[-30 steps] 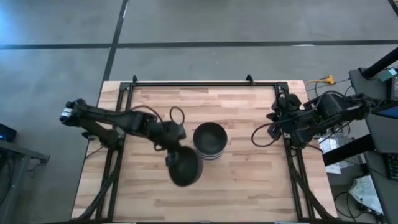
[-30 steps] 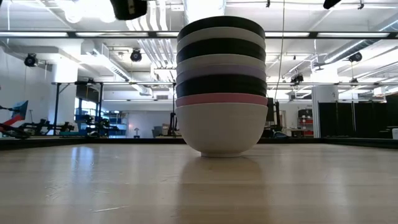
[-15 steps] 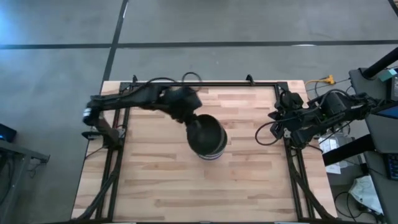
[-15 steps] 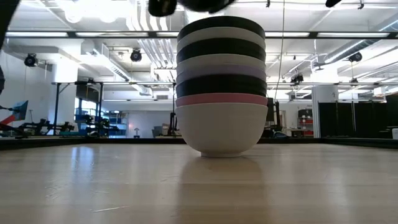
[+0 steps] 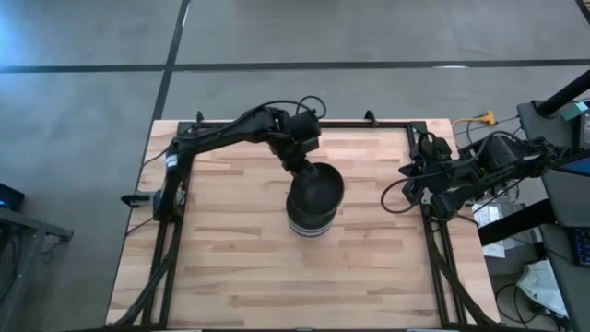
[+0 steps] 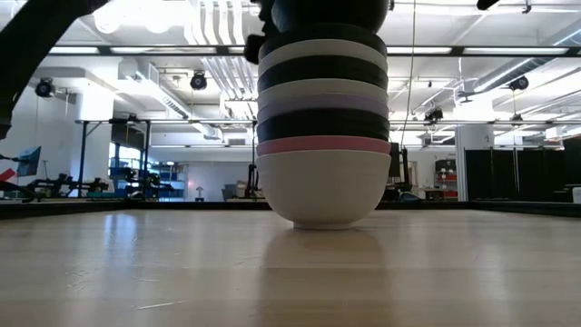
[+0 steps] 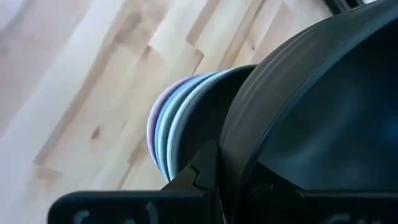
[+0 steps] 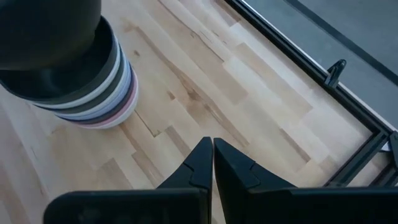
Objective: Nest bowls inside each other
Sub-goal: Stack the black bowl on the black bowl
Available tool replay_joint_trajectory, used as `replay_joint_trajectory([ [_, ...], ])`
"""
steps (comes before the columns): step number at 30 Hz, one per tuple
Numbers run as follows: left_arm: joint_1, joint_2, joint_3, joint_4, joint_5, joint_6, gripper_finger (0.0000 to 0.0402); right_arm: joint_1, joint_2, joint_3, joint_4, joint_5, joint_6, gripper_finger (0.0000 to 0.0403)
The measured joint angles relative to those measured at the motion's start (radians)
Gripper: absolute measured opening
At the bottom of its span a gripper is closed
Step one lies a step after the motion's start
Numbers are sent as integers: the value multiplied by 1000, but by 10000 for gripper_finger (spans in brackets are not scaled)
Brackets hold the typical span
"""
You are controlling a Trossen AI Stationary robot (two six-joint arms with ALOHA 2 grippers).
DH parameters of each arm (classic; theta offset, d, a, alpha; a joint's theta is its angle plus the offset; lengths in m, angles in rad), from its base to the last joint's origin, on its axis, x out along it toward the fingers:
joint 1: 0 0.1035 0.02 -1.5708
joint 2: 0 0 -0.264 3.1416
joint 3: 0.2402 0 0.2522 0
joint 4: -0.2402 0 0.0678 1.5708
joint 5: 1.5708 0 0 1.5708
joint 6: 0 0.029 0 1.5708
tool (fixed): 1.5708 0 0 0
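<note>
The left claw (image 5: 302,159) is clamped on the rim of a black bowl (image 5: 316,187), holding it just above the stack of bowls (image 6: 323,136) at the middle of the bench (image 5: 230,267), nearer the far edge. The bowl looks roughly centred over the stack, lined up to nest in the top bowl. The right claw (image 8: 210,163) waits pinched together and empty by the right edge.

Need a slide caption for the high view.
Left gripper holds a black bowl over the bowl stack; right gripper waits at the table edge.
</note>
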Motion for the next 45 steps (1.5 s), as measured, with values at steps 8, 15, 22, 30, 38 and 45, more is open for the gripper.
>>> replay_joint_trajectory([
  [8, 4, 45, 1, -57, 51, 7, 0, 0, 0, 0, 0, 0, 0, 9],
  [15, 1, 86, -3, -102, 63, 33, 0, 0, 0, 0, -1, 0, -8, 9],
  [22, -9, 129, -2, -99, 66, 39, 0, 0, -1, 0, -2, -1, -8, 9],
  [30, -11, 131, -2, -103, 62, 96, 19, 0, -1, 0, -2, -4, -4, 9],
  [38, -12, 99, -3, -103, 33, 104, 111, 0, -1, 0, -2, -4, 0, 9],
  [45, -11, 52, -4, -98, 1, 91, 174, 0, -1, 0, 0, -4, 13, 9],
])
